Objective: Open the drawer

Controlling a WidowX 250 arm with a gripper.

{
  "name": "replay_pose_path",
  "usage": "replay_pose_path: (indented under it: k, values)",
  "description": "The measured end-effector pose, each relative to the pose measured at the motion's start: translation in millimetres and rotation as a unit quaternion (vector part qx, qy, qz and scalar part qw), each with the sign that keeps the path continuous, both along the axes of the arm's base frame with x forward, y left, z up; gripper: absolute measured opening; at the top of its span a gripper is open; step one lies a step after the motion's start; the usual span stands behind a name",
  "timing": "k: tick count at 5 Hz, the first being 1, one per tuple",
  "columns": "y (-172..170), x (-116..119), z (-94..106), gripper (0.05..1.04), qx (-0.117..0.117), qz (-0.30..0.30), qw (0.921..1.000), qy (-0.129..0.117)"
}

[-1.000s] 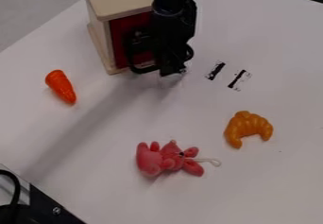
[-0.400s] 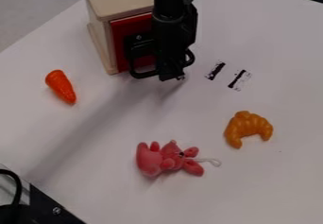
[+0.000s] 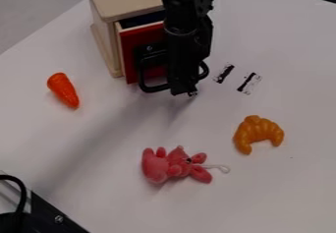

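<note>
The black gripper (image 3: 183,91) hangs low in front of the wooden box (image 3: 108,6) at the top, its tip just above the white table. A red drawer front (image 3: 129,55) stands a little out from the box, and a dark gap shows along its top edge. On that front is a black handle (image 3: 146,83), a loop that passes behind the gripper and shows again on its right side. The gripper covers the right part of the drawer front and the middle of the handle.
An orange carrot (image 3: 64,90) lies left of the box. Toward the front are a pink plush toy (image 3: 172,166) and, at right, a toy croissant (image 3: 257,133). Two black marks (image 3: 248,83) are on the table (image 3: 289,192). Black equipment (image 3: 39,217) sits at the lower left corner.
The gripper has moved a little down and to the right in view, away from the box. The drawer front has come out with it, opening a gap at the top.
</note>
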State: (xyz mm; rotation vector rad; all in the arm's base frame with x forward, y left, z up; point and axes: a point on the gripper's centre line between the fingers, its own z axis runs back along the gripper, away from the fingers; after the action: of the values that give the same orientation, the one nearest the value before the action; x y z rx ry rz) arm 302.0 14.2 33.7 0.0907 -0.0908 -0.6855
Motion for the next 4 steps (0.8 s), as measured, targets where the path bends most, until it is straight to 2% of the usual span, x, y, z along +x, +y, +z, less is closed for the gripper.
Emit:
replay_pose_path:
  k: [3, 4]
  values:
    - [-19.1, -19.1, 0.8, 0.133, -0.007, -0.027, 0.9996, -0.003]
    - [-23.7, -21.3, 0.4, 0.330, 0.001, -0.020, 0.9998, 0.000]
